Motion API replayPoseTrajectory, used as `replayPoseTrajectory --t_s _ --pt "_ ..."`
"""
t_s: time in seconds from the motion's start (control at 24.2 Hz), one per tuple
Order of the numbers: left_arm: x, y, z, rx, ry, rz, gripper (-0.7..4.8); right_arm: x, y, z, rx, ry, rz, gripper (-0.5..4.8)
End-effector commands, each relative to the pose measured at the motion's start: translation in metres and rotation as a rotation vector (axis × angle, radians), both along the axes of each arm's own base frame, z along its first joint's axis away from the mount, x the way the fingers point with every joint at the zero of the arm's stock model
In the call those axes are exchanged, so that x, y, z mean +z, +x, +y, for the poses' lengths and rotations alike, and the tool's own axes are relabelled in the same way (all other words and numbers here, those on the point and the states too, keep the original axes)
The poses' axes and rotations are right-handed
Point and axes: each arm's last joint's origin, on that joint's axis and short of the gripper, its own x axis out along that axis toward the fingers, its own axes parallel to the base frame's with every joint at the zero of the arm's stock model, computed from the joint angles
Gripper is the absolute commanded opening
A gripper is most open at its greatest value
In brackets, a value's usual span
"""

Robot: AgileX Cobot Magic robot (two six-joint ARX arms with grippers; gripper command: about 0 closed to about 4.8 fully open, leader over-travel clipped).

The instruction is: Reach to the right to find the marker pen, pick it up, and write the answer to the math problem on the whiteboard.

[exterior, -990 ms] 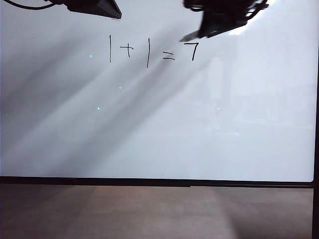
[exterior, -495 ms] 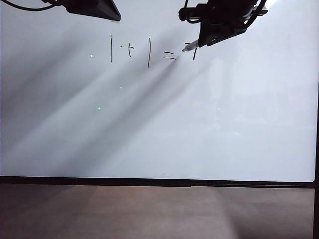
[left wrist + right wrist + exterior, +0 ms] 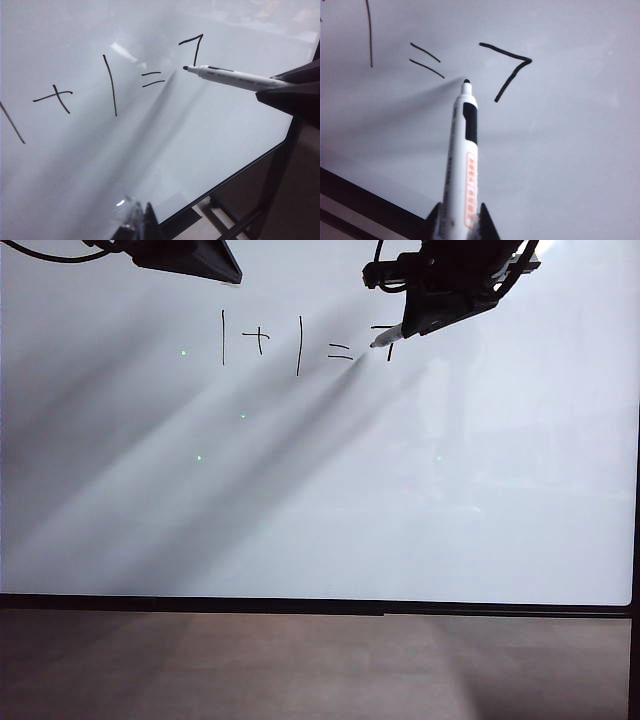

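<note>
Item: writing step, part done; our right gripper (image 3: 460, 220) clenched the pen (image 3: 462, 165), tip by the half-drawn answer (image 3: 507, 70) on the board (image 3: 320, 500); next, we judged, its base stroke; left gripper (image 3: 185, 255) idle, grip untold.

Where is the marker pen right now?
The marker pen is clamped in the right gripper, upper right of the exterior view, its tip between the equals sign and the unfinished answer.

Glossy smooth whiteboard (image 3: 320, 490), white plastic marker pen (image 3: 461, 170), matt brown wooden surface (image 3: 300, 665) below
</note>
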Motion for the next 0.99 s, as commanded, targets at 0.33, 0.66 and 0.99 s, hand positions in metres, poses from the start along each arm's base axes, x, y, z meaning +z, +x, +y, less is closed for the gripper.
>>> replayPoseTrajectory --t_s 0.33,0.66,0.99 --pt "0.001 -0.001 0.000 -0.004 0.001 -0.004 -0.05 -0.002 0.008 -0.003 -0.005 -0.023 -0.017 -0.06" --pt "0.001 -0.001 0.000 -0.004 0.001 -0.004 -0.05 0.000 0.009 -0.002 0.033 0.004 -0.041 -0.06" --pt "0.001 -0.001 0.000 -0.004 0.003 0.000 -0.05 -0.003 0.013 -0.003 0.020 0.001 -0.038 -0.06"
